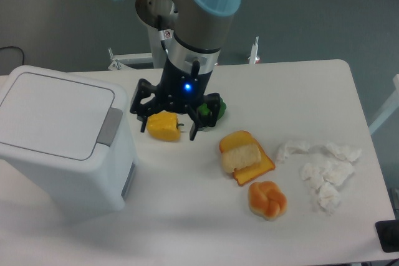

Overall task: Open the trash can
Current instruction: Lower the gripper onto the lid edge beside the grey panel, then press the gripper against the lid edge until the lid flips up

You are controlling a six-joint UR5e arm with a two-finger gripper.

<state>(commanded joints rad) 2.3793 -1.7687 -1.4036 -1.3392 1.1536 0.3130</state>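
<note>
White trash can [59, 135], lid shut, left of pincer [167, 126]

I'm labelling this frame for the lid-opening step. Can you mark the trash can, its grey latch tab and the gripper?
trash can [59, 113]: fixed camera, middle of the flat lid.
latch tab [110, 127]: fixed camera, middle of the grey tab.
gripper [168, 127]: fixed camera, midway between the fingertips.

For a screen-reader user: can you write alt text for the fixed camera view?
A white trash can, lid closed, sits at the table's left; the robot's open gripper hovers beside it over a yellow object. To the right lie bread pieces and crumpled tissues.
</note>
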